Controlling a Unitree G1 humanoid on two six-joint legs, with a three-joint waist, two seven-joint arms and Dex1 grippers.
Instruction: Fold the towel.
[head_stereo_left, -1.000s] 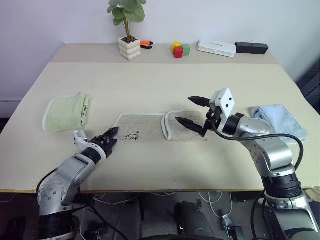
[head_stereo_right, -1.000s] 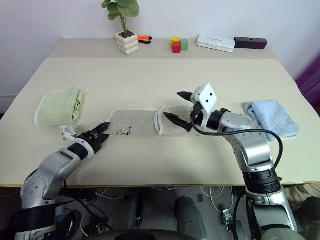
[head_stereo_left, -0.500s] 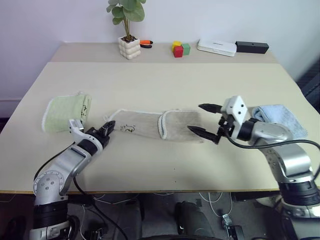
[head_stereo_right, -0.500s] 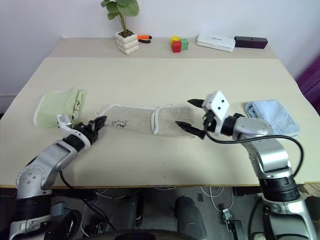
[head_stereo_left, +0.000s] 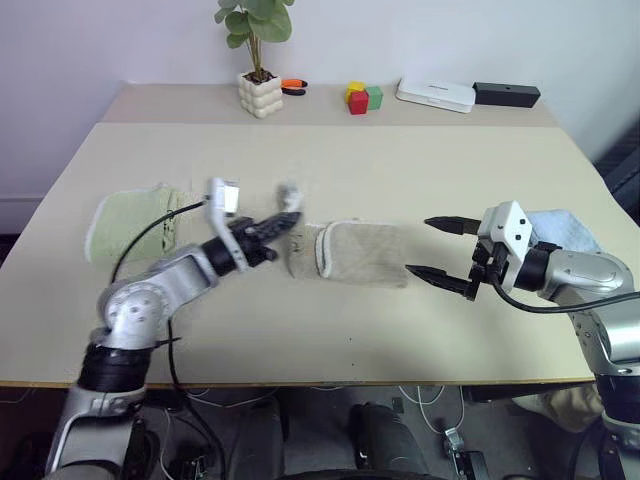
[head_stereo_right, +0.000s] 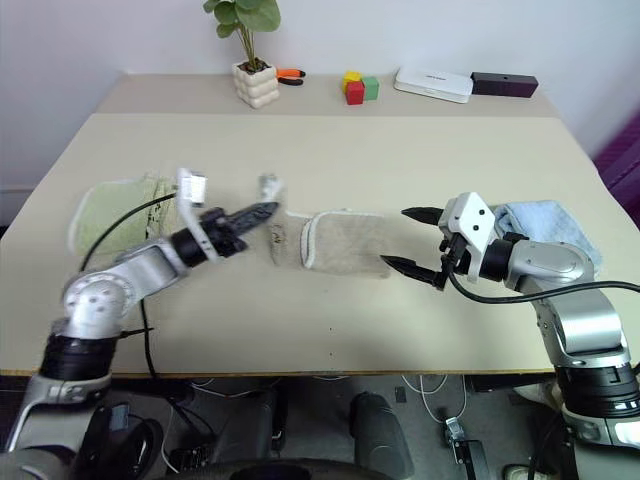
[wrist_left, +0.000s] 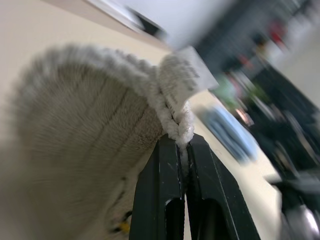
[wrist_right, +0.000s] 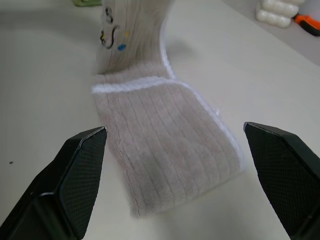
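I saw the table (head_stereo_left: 330, 160) carrying the towel (head_stereo_left: 362, 252) at its middle, its right part lying flat and doubled. My left gripper (head_stereo_left: 287, 219) was clamped on the towel's corded left edge, held off the table. My right gripper (head_stereo_left: 440, 248) hung wide apart just right of the towel, touching nothing.

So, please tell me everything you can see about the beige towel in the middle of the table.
The towel is beige ribbed terry cloth with a white corded edge. Its right part lies flat on the table, already folded over once. Its left end is lifted off the surface, with the edge pinched between the shut fingers of the left gripper. Small dark printed marks show on the raised part. The open right gripper is apart from it.
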